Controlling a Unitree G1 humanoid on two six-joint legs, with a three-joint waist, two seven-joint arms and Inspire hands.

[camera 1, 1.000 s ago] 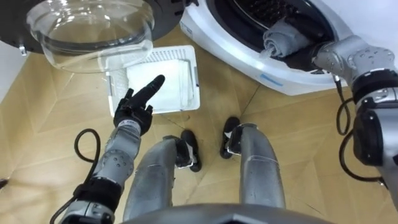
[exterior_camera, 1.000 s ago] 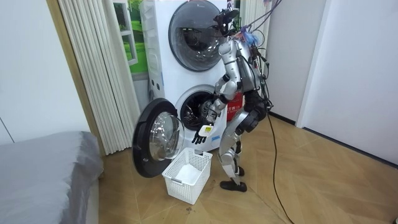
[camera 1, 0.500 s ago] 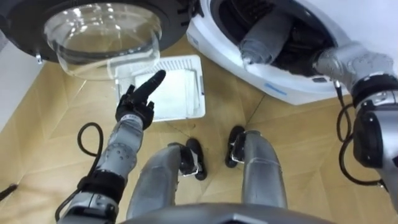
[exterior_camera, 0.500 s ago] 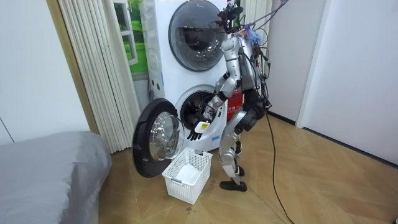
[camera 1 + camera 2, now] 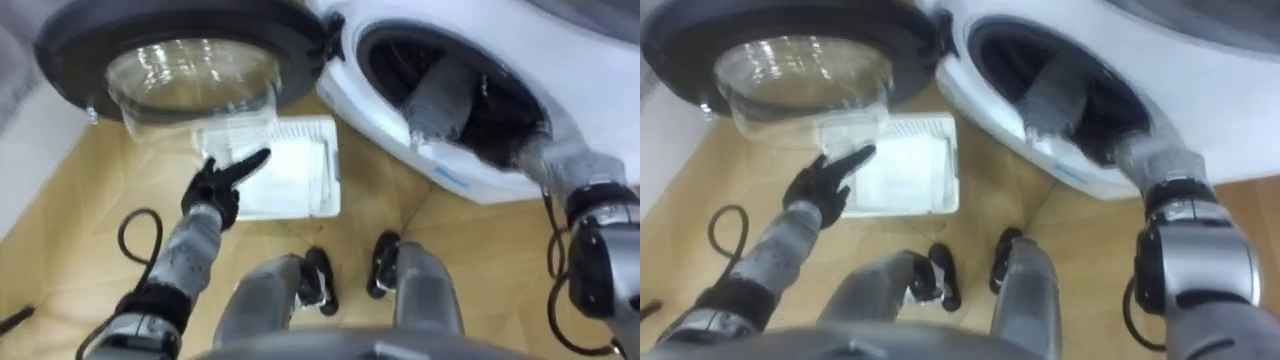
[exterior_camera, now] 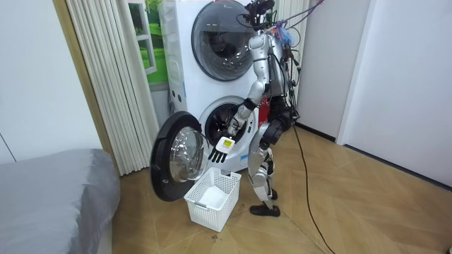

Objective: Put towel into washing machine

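Towel (image 5: pixel 440 98), grey and rolled, stands tilted in the mouth of the washing machine (image 5: pixel 380 120). Its lower end rests over the white lip and its upper end leans into the dark drum. It sits just to the left of the right wrist. The right forearm reaches into the same opening, and the right hand is hidden in the drum beyond the towel, so I cannot tell whether its fingers grip the cloth or are loose.

A second ago the towel was a short bundle sitting low on the lip, right against the wrist. Now it shows as a longer roll, raised and pushed further inward.

The left hand (image 5: pixel 215 188) holds nothing. Its fingers are straight and spread slightly apart, pointing forward, as they were before. Just ahead of and below the fingertips lies the white basket (image 5: pixel 325 165) on the wooden floor (image 5: pixel 70 250). Beyond the hand hangs the open door (image 5: pixel 190 75), with its clear glass bowl.

The eye views have shifted since the earlier frames, so the door and the drum opening show more fully. That shift is the camera's own. In the room view the robot stands before the lower machine with its torso more upright than a second ago. The basket is by its feet and has not moved.
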